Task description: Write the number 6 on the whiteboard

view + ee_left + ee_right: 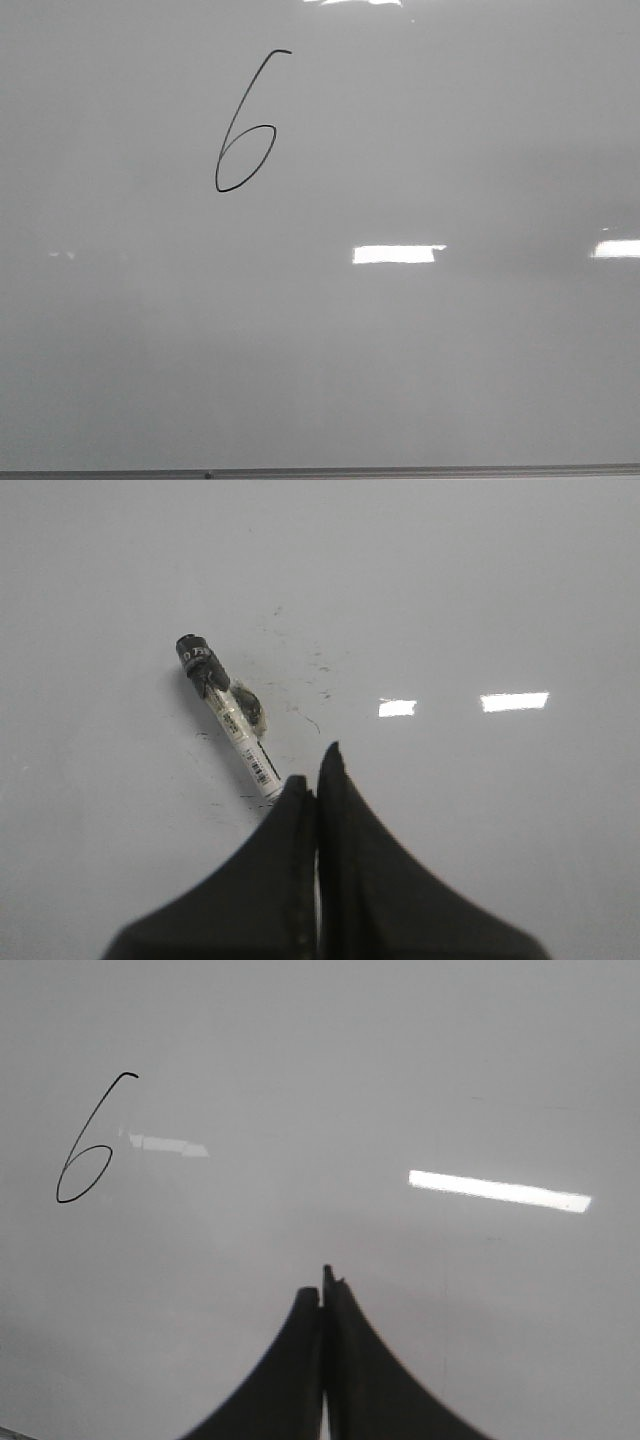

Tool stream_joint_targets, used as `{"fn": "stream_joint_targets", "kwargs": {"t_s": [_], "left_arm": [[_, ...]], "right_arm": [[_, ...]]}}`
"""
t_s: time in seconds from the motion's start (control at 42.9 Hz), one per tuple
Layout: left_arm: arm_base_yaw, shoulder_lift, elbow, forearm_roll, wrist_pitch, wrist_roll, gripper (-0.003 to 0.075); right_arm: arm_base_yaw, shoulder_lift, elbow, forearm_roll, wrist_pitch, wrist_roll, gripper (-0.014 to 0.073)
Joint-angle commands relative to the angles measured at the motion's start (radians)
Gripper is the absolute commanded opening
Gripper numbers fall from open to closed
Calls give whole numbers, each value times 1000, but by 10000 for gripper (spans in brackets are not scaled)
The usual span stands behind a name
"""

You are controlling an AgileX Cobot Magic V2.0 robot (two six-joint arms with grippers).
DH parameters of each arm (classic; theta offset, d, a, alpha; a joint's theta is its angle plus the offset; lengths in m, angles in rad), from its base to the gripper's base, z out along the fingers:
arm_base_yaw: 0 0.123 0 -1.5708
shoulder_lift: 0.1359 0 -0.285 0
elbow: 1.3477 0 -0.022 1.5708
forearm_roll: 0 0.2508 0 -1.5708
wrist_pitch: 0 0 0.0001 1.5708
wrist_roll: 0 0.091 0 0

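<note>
The number 6 (243,130) is drawn in thin black line on the upper left part of the whiteboard (420,360). It also shows in the right wrist view (88,1160), far to one side of my right gripper (322,1288), which is shut and empty above the bare board (400,1080). In the left wrist view a white marker with a black cap (232,715) lies flat on the board (480,600). Its end reaches just beside my left gripper (315,765), whose jaws are shut together and hold nothing. Neither gripper shows in the front view.
The board's thin dark bottom edge (400,472) runs along the front. Faint black smudges (310,670) mark the board near the marker. Bright light reflections (395,254) lie on the glossy surface.
</note>
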Motion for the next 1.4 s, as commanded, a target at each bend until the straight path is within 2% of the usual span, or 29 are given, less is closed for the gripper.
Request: {"fn": "stream_joint_targets", "kwargs": {"t_s": [0.0,0.56,0.653,0.746,0.956,1.166,1.212,1.375], "left_arm": [[-4,-17,4,0,-75,-11,-20],[-4,-17,4,0,-75,-11,-20],[-4,-17,4,0,-75,-11,-20],[-4,-17,4,0,-75,-11,-20],[-4,-17,4,0,-75,-11,-20],[-4,-17,4,0,-75,-11,-20],[-4,-17,4,0,-75,-11,-20],[-4,-16,4,0,-77,-11,-20]], "right_arm": [[-5,9,-25,-8,-83,-1,-69],[-5,9,10,-20,-95,-2,-69],[-13,2,30,4,-100,-33,-69],[-52,-14,66,63,-148,-128,-69],[-224,-106,202,275,-282,-322,-69],[-342,-174,352,386,-284,-348,-69],[-361,-178,347,398,-224,-353,-69],[-379,-178,348,408,-208,-393,-69]]}}
